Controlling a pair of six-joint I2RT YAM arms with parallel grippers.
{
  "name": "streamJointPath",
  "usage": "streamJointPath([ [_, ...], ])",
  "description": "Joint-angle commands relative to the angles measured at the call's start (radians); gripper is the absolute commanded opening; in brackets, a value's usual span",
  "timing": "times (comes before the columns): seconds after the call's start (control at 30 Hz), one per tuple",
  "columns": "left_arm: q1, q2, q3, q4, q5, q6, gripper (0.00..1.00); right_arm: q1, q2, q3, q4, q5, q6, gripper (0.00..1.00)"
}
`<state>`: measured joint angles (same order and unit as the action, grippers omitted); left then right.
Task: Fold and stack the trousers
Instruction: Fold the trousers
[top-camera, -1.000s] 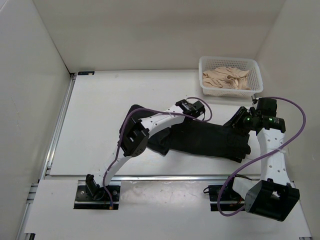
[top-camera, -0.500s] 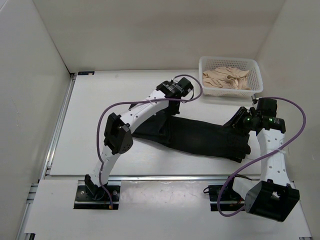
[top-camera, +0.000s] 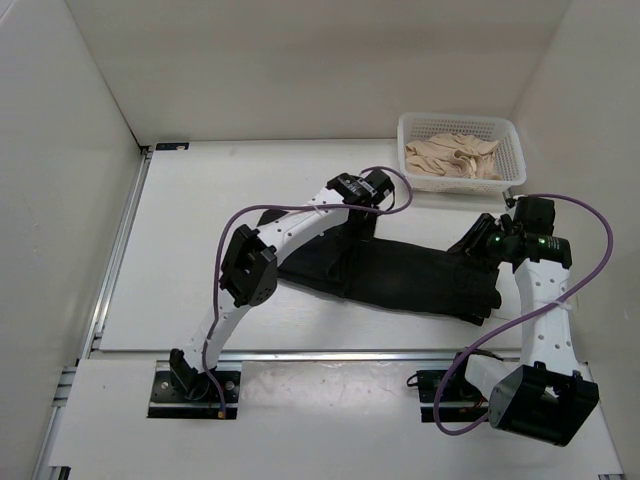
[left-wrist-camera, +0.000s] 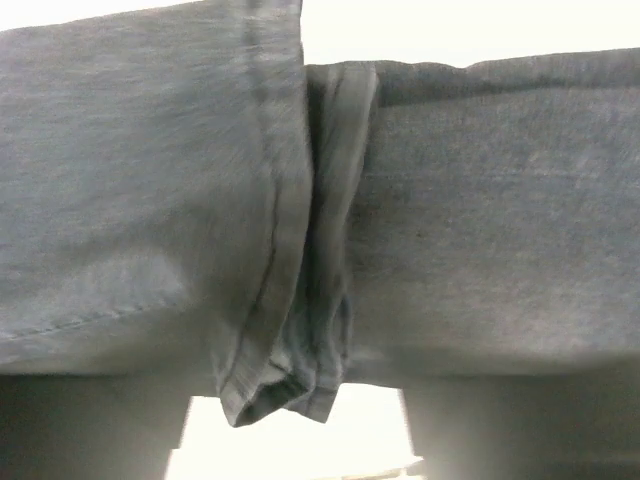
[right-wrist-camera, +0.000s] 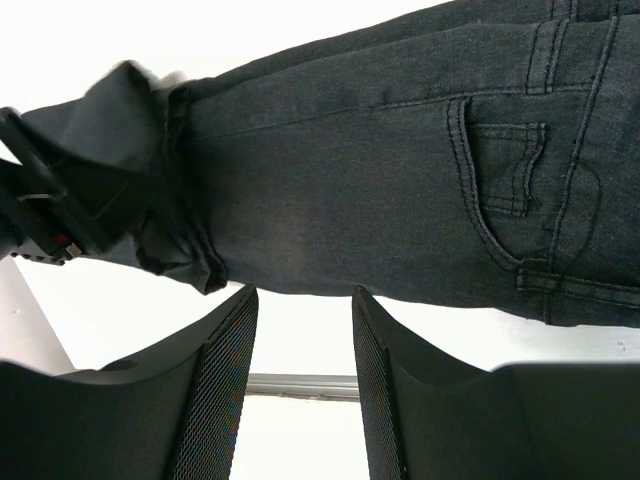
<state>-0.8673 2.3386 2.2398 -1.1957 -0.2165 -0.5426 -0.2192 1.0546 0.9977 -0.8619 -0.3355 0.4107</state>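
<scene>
I am mid-fold: the trousers are lying doubled across the worktop, my left claw and right claw hovering released by them. Next, I reckon: gripping one end, folding again.

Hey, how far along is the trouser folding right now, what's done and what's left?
Done, it seems: the trousers lie flat as one long band, with a hem lapped over by the left gripper. In hand: nothing; its jaws and those of the right gripper stand apart, empty. Left: the band looks long, so cross folds and stacking remain.
</scene>
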Motion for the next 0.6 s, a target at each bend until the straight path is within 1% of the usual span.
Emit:
streamJointPath([
  [0.0, -0.006, -0.055, 0.058, -0.014, 0.014, 0.018, 1.00, 0.003, -0.008, -0.010, 0.008, 0.006, -0.016, 0.48],
  [0.03, -0.006, -0.055, 0.084, -0.036, 0.002, 0.027, 1.00, 0.003, -0.008, -0.001, 0.008, 0.006, -0.016, 0.48],
  [0.07, 0.007, -0.055, 0.110, -0.083, 0.002, 0.027, 1.00, 0.003, -0.008, -0.001, 0.008, 0.006, -0.016, 0.48],
  [0.1, 0.029, -0.068, 0.131, -0.097, -0.023, 0.038, 1.00, 0.003, -0.008, -0.001, 0.008, 0.006, -0.016, 0.48],
  [0.13, 0.049, -0.126, 0.132, -0.097, -0.040, 0.038, 1.00, 0.003, -0.019, -0.001, 0.008, 0.006, -0.016, 0.49],
  [0.17, 0.079, -0.168, 0.100, -0.097, -0.040, 0.038, 0.98, 0.003, -0.019, -0.001, 0.008, 0.006, -0.016, 0.49],
  [0.2, 0.159, -0.214, -0.010, -0.046, -0.020, 0.047, 0.94, 0.003, -0.030, -0.001, 0.008, 0.015, -0.016, 0.50],
  [0.23, 0.212, -0.310, -0.087, -0.003, 0.009, 0.047, 0.83, 0.003, -0.030, -0.001, 0.008, 0.015, -0.016, 0.50],
  [0.27, 0.265, -0.356, -0.170, 0.049, 0.052, 0.064, 0.81, 0.003, -0.030, -0.001, 0.008, 0.015, -0.016, 0.50],
  [0.3, 0.322, -0.392, -0.246, 0.092, 0.101, 0.073, 0.81, 0.003, -0.039, -0.001, 0.008, 0.015, -0.016, 0.50],
  [0.33, 0.424, -0.436, -0.375, 0.160, 0.197, 0.101, 0.81, 0.003, -0.039, -0.001, 0.008, 0.015, -0.016, 0.50],
  [0.37, 0.466, -0.447, -0.428, 0.188, 0.241, 0.118, 0.86, 0.003, -0.039, -0.001, 0.008, 0.015, -0.016, 0.50],
  [0.43, 0.546, -0.434, -0.508, 0.206, 0.319, 0.142, 0.86, 0.003, -0.039, -0.001, 0.008, 0.015, -0.016, 0.50],
  [0.5, 0.571, -0.381, -0.531, 0.206, 0.347, 0.142, 0.84, 0.003, -0.039, -0.001, 0.008, 0.015, -0.016, 0.50],
  [0.57, 0.571, -0.348, -0.558, 0.217, 0.327, 0.133, 0.84, 0.003, -0.028, -0.001, 0.008, 0.015, -0.016, 0.50],
])
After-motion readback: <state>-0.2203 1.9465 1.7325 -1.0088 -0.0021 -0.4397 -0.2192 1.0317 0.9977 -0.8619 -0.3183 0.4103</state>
